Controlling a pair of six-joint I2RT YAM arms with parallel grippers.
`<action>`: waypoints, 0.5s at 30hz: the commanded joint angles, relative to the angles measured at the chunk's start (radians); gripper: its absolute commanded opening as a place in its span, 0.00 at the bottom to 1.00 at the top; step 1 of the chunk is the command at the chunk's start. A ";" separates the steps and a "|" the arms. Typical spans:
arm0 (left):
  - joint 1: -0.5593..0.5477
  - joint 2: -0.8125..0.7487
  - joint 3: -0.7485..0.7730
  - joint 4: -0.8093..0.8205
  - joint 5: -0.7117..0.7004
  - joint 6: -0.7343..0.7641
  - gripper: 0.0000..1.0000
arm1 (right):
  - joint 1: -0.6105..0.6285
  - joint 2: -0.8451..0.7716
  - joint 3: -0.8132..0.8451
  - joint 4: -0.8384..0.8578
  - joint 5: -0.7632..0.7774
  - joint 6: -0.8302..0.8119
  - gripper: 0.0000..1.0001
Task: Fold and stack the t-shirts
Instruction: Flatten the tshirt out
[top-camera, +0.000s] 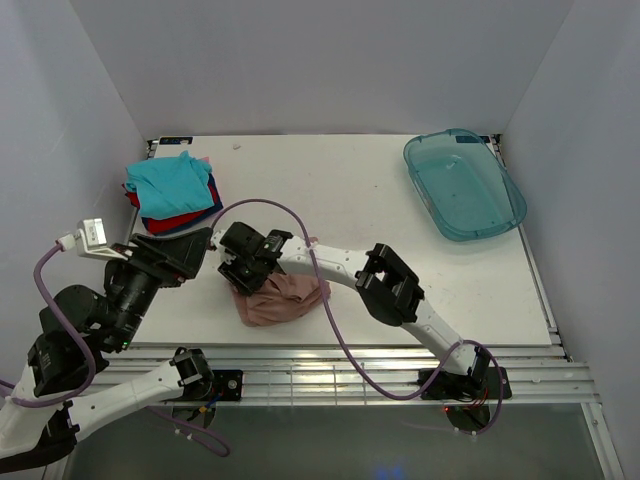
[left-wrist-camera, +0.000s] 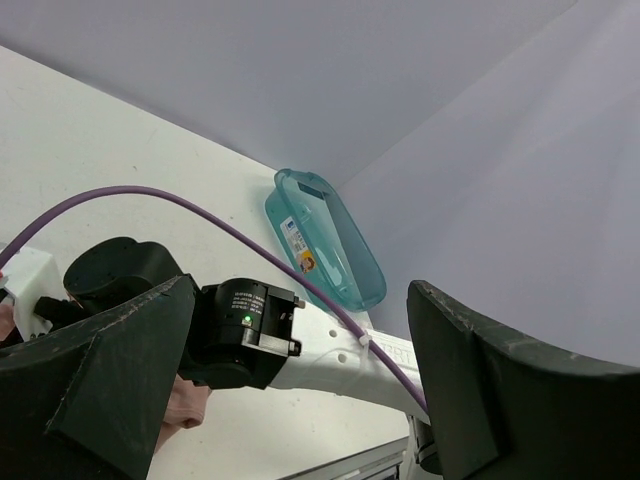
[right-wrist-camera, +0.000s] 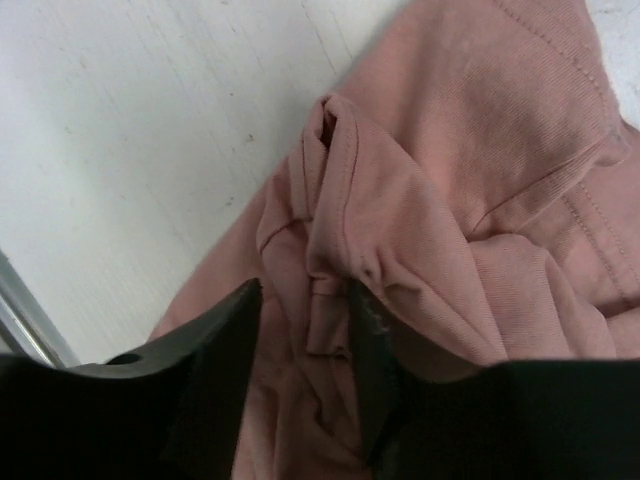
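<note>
Down by the near edge of the table (top-camera: 400, 215), a bit left of middle, the dusty-pink t-shirt (top-camera: 282, 300) is sitting in a crumpled lump, nowhere near folded. Right gripper (right-wrist-camera: 300, 315) is right on top of it, jaws narrow around a bunched ridge of cloth. Can't tell if it's actually pinched or just straddled. Left gripper (left-wrist-camera: 300, 300) hangs wide apart with nothing in it, just beside the right arm.

My worry: that ridge looks like several layers, so a lift would probably haul up a wad instead of one clean hem. A pull toward the near edge could also slide the shirt off onto the rails (top-camera: 400, 360). And the left fingers sit close to the purple cable (left-wrist-camera: 200, 207), easy snag. The folded stack (top-camera: 172, 190) of teal, red and dark blue waits at the far left corner.
</note>
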 joint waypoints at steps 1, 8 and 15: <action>0.003 -0.017 -0.006 -0.018 0.006 -0.006 0.98 | -0.002 0.019 0.025 0.000 0.037 -0.016 0.44; 0.003 -0.031 -0.030 -0.028 0.020 -0.035 0.98 | -0.006 -0.023 0.019 -0.005 0.111 -0.010 0.22; 0.003 -0.006 -0.053 -0.019 0.031 -0.056 0.98 | -0.008 -0.193 0.005 -0.092 0.264 0.023 0.08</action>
